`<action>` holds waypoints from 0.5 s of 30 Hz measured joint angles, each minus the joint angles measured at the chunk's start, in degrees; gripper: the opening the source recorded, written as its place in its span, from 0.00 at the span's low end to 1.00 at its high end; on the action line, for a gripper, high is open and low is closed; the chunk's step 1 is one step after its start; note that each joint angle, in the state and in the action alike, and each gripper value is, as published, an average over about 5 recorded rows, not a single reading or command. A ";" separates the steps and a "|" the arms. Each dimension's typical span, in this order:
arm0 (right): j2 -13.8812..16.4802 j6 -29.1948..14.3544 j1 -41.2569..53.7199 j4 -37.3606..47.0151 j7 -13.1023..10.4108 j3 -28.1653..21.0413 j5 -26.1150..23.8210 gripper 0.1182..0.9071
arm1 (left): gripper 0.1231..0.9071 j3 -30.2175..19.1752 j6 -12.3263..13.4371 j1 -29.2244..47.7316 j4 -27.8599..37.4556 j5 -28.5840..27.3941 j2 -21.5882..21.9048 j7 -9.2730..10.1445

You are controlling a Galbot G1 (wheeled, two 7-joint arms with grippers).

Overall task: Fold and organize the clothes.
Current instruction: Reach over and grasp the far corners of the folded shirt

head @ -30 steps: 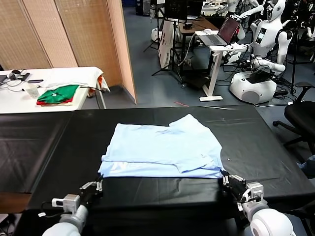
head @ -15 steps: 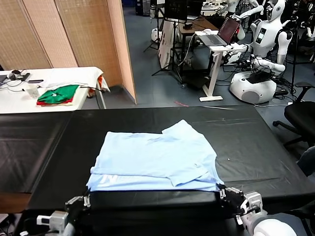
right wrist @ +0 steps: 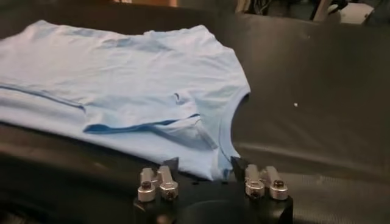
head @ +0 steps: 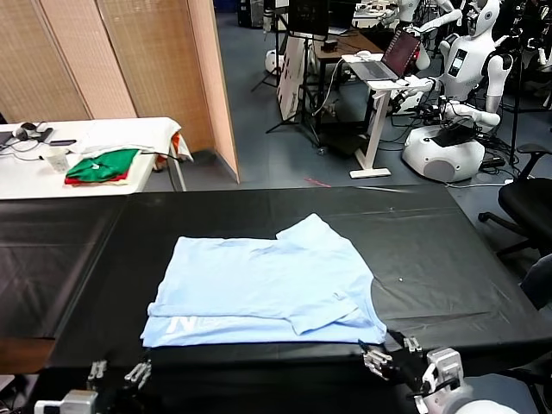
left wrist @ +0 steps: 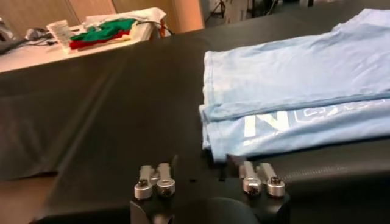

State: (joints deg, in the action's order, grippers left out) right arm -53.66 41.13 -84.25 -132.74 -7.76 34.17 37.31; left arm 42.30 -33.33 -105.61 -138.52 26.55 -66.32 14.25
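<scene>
1. Black matte sheeting covers the desk (head: pixel 431 250) in the head view. The left pincer (head: pixel 116 376) sits low at the desk's near edge, fingers spread and released, gripping nothing. The right pincer (head: pixel 390 355) sits at the same edge, likewise spread and empty, just short of the near right corner of the T-shirt (head: pixel 267 280). That shirt, thin pale sky-blue cloth, lies folded flat between and beyond the two pincers, with white lettering along its near hem and a sleeve peaking at its far side. Well beyond the left pincer, a white side table (head: pixel 52 168) carries green and red folded garments (head: pixel 102 166).

2. In the left wrist view, the left pincer (left wrist: pixel 204 167) points level across the desk (left wrist: pixel 109 109), its dark fingers apart with only black sheeting between them. The T-shirt (left wrist: pixel 292 79) lies just ahead, its soft layered edge near the fingertips, apart from them. Large white letters mark the lower layer.

3. In the right wrist view, the right pincer (right wrist: pixel 204 165) is also released, and the T-shirt (right wrist: pixel 122 79) corner lies right at the gap between its fingers. The cloth shows shallow wrinkles and a folded-over sleeve hem.
</scene>
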 joint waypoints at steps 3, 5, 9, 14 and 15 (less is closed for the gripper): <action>0.31 0.08 7.57 4.86 -1.05 -3.87 1.28 1.00 | 1.00 -0.91 -0.43 6.83 2.34 4.92 1.55 -0.27; 0.34 0.08 12.70 8.54 -1.46 -6.95 2.03 1.00 | 1.00 -1.67 -0.39 11.57 5.08 7.94 2.74 -1.92; 0.09 0.05 22.15 15.67 -1.44 -12.84 3.04 1.00 | 1.00 -3.50 -1.66 20.55 11.36 13.65 5.43 -4.01; -0.95 -0.29 31.89 24.95 -0.61 -18.97 3.23 1.00 | 1.00 -6.01 -4.75 30.28 19.05 18.47 8.72 -4.25; -1.29 -0.32 33.65 26.90 -0.46 -20.10 3.23 1.00 | 1.00 -6.60 -5.29 32.04 20.60 19.05 9.33 -4.27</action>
State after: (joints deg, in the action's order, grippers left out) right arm -54.95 40.81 -50.60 -105.84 -8.22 14.07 40.54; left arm 35.70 -38.62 -73.57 -117.92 45.60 -56.99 9.98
